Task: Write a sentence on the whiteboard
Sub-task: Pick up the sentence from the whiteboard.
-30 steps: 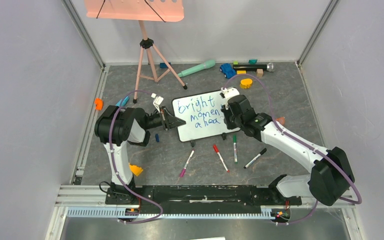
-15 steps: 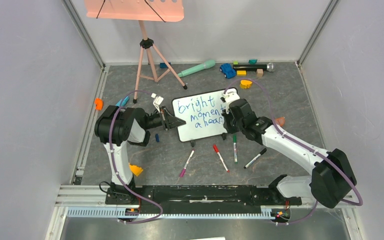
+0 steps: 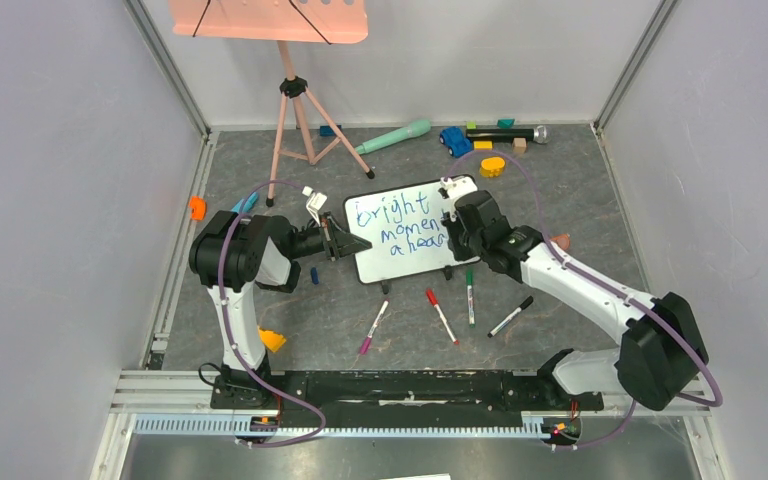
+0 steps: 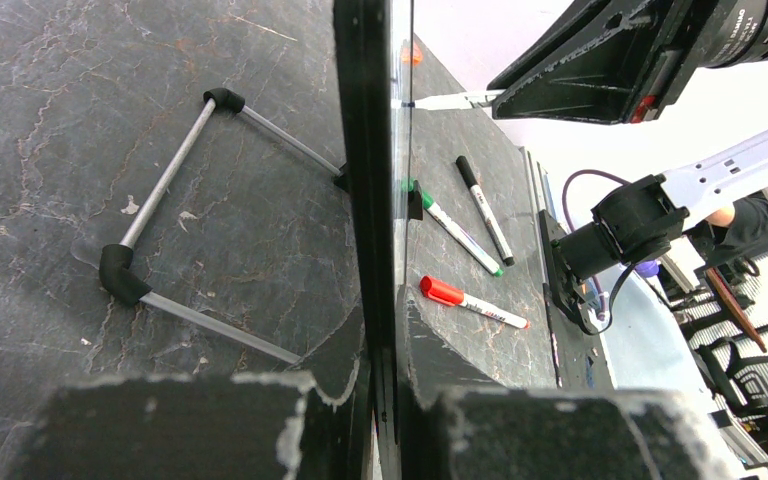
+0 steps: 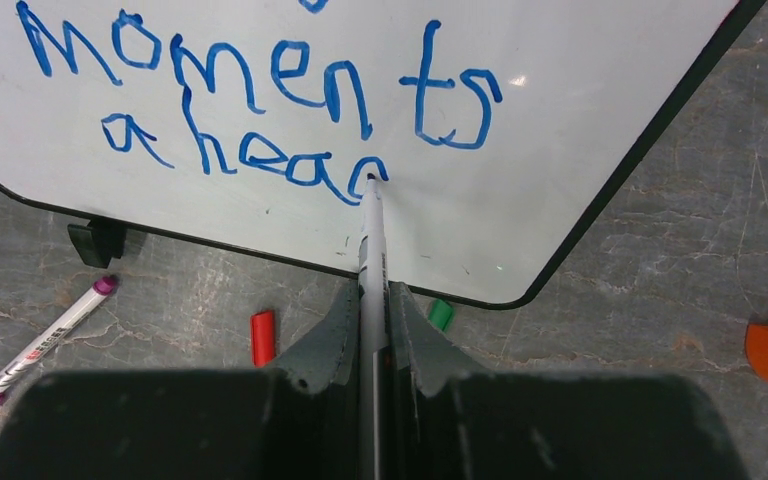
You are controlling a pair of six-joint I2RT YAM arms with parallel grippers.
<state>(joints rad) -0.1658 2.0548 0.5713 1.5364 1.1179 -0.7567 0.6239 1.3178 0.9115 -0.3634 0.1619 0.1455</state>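
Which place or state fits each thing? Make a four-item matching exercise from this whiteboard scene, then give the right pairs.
Things:
1. left gripper
2. right gripper
3. red marker
4. blue toy car

Places or states:
a. lying on the table in front of the whiteboard
b. shut on a marker, its tip at the end of the sentence
c. near the back wall
d. shut on the whiteboard's side edge

Pairs: 1-d; 2-b; 3-a; 4-c
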